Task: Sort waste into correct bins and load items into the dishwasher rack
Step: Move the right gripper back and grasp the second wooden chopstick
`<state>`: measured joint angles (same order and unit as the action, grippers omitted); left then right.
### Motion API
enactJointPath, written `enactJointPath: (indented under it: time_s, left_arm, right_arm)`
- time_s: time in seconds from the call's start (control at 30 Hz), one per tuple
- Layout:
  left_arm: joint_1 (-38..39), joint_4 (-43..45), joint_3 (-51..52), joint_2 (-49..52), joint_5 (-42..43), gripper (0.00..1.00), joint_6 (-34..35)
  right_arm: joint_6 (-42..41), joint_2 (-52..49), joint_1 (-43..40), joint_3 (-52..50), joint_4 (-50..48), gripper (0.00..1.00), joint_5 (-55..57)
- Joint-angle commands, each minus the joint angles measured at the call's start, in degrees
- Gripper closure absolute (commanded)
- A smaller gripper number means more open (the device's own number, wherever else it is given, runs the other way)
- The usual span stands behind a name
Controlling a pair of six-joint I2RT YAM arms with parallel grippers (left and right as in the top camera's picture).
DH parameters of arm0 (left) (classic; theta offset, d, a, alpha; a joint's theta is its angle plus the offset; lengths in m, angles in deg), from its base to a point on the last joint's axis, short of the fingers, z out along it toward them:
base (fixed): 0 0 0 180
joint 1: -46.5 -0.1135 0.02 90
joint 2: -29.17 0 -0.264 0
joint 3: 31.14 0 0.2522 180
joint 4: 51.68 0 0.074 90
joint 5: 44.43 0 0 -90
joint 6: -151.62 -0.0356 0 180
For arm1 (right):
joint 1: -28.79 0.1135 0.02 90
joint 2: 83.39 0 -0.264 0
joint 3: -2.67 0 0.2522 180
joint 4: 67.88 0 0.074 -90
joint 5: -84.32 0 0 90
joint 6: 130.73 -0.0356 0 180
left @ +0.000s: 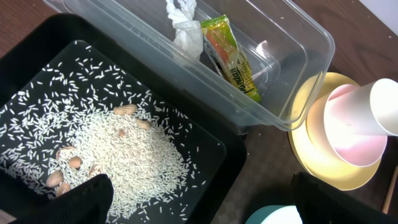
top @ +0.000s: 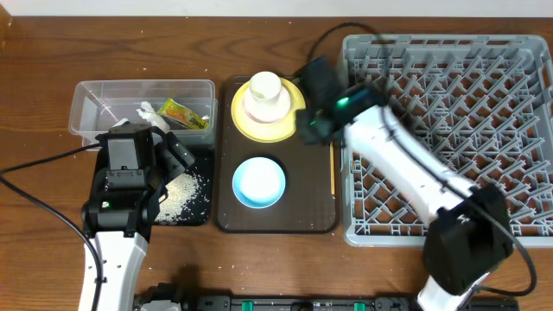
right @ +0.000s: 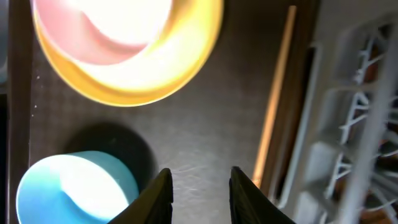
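In the clear tub point(top: 143, 95) lie the crumpled white tissue point(left: 183, 28) and the yellow-green wrapper point(left: 231, 57). Rice grains point(left: 118, 149) are heaped in the black bin point(top: 200, 207). My left gripper point(left: 205, 211) hangs wide open over that bin's right edge, nothing between its fingers. The yellow plate point(top: 294, 119) carries the pinkish-white bowl point(top: 266, 111) with the white cup point(top: 265, 86) in it. The light-blue bowl point(top: 259, 182) sits just below. My right gripper point(right: 200, 186) hovers over the brown tray beside the blue bowl, jaws slightly apart and empty. The grey rack point(top: 467, 130) stands at right.
The dark-brown tray point(top: 315, 203) lies between the bins and the rack. A thin pale-orange stick point(right: 277, 93) runs along its right edge, close to the rack wall point(right: 360, 124). A few brownish nuts point(left: 62, 168) lie among the rice.
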<state>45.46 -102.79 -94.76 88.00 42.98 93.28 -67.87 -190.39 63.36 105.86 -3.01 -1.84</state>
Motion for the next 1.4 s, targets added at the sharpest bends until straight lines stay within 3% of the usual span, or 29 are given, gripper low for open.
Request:
enactJointPath:
  time_s: [0.0,0.17,0.43,0.83,1.13,1.37]
  left_arm:
    - [-0.2,-0.2,-0.8,0.3,-1.0,0.06,-0.3]
    - [-0.2,-0.2,-0.8,0.3,-1.0,0.06,-0.3]
    - [-0.2,-0.2,-0.8,0.3,-1.0,0.06,-0.3]
    - [-0.2,-0.2,-0.8,0.3,-1.0,0.06,-0.3]
    - [-0.2,-0.2,-0.8,0.3,-1.0,0.06,-0.3]
    - [-0.2,-0.2,-0.8,0.3,-1.0,0.06,-0.3]
  right_arm:
    - [-6.2,-0.9,5.1,-0.2,-0.1,0.70,13.1]
    - [-7.8,-2.1,8.6,-0.3,-0.4,0.60,18.7]
    - [-8.3,-5.7,7.0,-0.3,-0.3,0.60,18.4]
    - [-9.1,-12.5,3.9,-0.4,0.9,0.41,15.9]
    - [-9.3,-15.2,-2.0,-0.4,1.0,0.42,3.6]
    - [-9.3,-15.2,-3.9,-0.4,0.9,0.42,2.0]
